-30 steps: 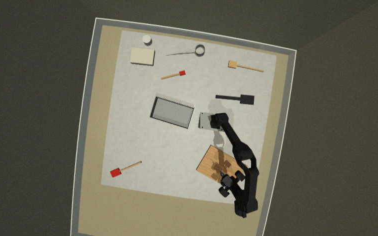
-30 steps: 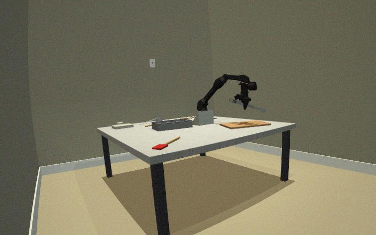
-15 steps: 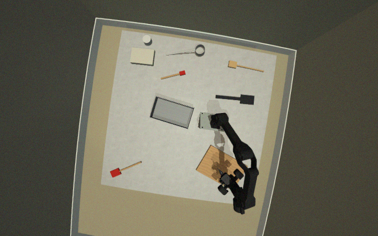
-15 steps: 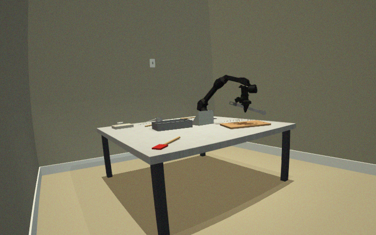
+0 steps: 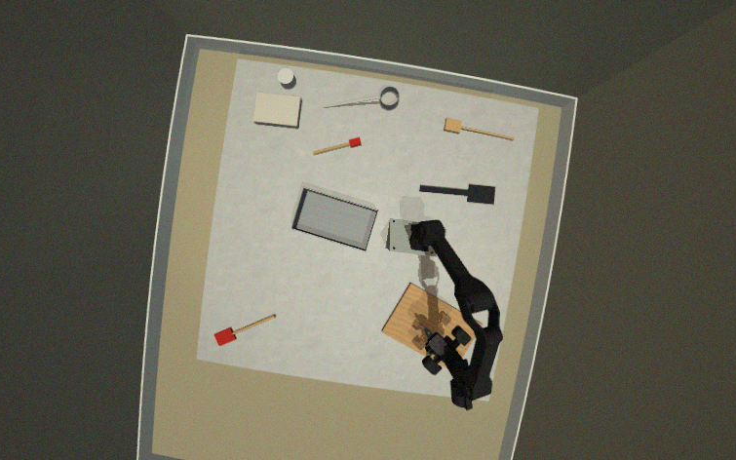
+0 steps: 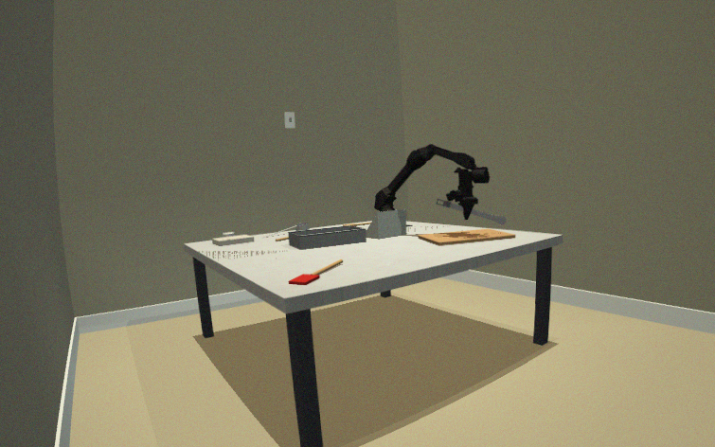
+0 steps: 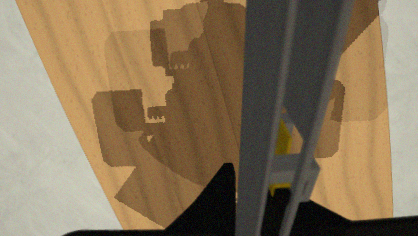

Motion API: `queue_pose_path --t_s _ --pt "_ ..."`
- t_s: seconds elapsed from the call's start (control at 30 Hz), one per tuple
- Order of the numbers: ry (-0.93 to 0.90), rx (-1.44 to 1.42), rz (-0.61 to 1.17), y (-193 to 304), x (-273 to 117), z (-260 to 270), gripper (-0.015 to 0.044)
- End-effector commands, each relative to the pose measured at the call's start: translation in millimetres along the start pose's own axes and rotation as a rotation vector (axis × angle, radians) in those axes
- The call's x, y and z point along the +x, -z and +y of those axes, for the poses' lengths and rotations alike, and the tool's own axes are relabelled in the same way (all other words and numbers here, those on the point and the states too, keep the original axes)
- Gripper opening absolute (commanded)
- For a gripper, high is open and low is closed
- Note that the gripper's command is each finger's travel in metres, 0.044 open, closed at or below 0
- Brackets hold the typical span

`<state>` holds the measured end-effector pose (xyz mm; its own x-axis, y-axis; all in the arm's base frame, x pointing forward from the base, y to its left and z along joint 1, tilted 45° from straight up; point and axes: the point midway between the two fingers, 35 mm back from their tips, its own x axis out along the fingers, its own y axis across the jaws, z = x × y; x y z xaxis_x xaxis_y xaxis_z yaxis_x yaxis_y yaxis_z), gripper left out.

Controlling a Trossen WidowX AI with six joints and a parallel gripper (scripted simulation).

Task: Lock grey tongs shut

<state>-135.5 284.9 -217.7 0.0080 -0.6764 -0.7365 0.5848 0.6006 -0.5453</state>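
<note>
Black two-finger pincer [image 5: 429,336] [image 6: 466,213] [image 7: 237,171] clamped on the long grey metal tongs [image 6: 491,216] [image 7: 265,120], held tilted in the air above the board; whether they are locked, can't tell. Yellow part visible between the tongs' grey arms, near the fingers. Flat tan wooden board [image 5: 402,314] [image 6: 432,239] [image 7: 65,65] right below the pincer, arm shadow across it, nothing seen standing on it between.

Pale grey block-like arm base [image 5: 398,235] [image 6: 387,224] near the board, apart from the pincer. Dark grey rectangular roasting tin [image 5: 333,219] [image 6: 327,239] beyond the base from the pincer, no tongs on it. Black flat spatula [image 5: 481,193] past the base too. Red-headed wooden-handled spatula [image 5: 225,336] [image 6: 304,278] well apart from the pincer, across the table. Farther off: small red-headed spatula [image 5: 354,141], tan wooden square-headed tool [image 5: 452,125], grey ring-ended tool [image 5: 381,100], cream rectangular block [image 5: 277,110] [image 6: 232,240], white round piece [image 5: 286,75].

Pincer is over a white-grey mottled tabletop [image 5: 255,274] [image 6: 382,266] on dark legs. Around: tan floor [image 5: 279,417] [image 6: 598,355], pale baseboard, olive-grey walls, white wall plate [image 6: 289,119].
</note>
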Motion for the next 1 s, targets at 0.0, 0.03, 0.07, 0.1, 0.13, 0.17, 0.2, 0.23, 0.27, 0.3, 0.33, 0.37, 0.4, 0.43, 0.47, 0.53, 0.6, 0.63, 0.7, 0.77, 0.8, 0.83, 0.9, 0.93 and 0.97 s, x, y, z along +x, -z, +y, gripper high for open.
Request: queue_pose_path --t_s 0.0,0.03,0.07,0.1,0.13,0.17,0.2,0.23,0.27,0.3,0.33,0.37,0.4,0.43,0.47,0.53,0.6,0.63,0.7,0.77,0.8,0.83,0.9,0.93,0.97 --pt "-0.001 0.002 0.008 1.0 4.8 -0.2 -0.015" --pt "-0.001 0.002 0.008 0.9 6.4 -0.3 -0.015" --pt "-0.001 0.002 0.008 0.8 8.1 -0.4 -0.015" --pt "-0.001 0.002 0.008 0.6 9.7 -0.5 -0.015" --pt "-0.001 0.002 0.008 0.5 11.3 -0.6 -0.015" --pt "-0.001 0.002 0.008 0.4 12.9 -0.7 -0.015" --pt "-0.001 0.002 0.008 0.2 14.6 -0.8 -0.015" --pt "-0.001 0.002 0.008 0.1 16.2 -0.9 -0.015" --pt "-0.001 0.002 0.008 -0.1 17.8 -1.0 -0.015" --pt "-0.001 0.002 0.008 -0.3 19.5 -1.1 -0.015" --pt "-0.001 0.002 0.008 -0.5 21.1 -1.2 -0.015" --pt "-0.001 0.002 0.008 -0.7 22.7 -1.3 -0.015" --pt "-0.001 0.002 0.008 -0.9 24.3 -1.5 -0.015" --pt "-0.001 0.002 0.008 -1.1 25.9 -1.6 -0.015" --pt "-0.001 0.002 0.008 -1.3 27.6 -1.7 -0.015" --pt "-0.001 0.002 0.008 -1.8 30.8 -2.0 -0.015" --pt "-0.001 0.002 0.008 -2.3 34.0 -2.4 -0.015" --pt "0.0 0.002 0.008 -2.5 35.6 -2.5 -0.015" --pt "0.0 0.002 0.008 -2.9 37.7 -2.8 -0.015" --pt "0.0 0.002 0.008 -2.9 38.0 -2.8 -0.015" --pt "0.0 0.002 0.008 -2.9 38.0 -2.8 -0.015" --pt "0.0 0.002 0.008 -2.9 38.0 -2.8 -0.015" --pt "0.0 0.002 0.008 -2.9 38.0 -2.8 -0.015" --pt "0.006 0.002 -0.007 -5.7 41.9 -3.0 -0.0124" --pt "0.006 0.002 -0.007 -5.7 41.9 -3.0 -0.0097"
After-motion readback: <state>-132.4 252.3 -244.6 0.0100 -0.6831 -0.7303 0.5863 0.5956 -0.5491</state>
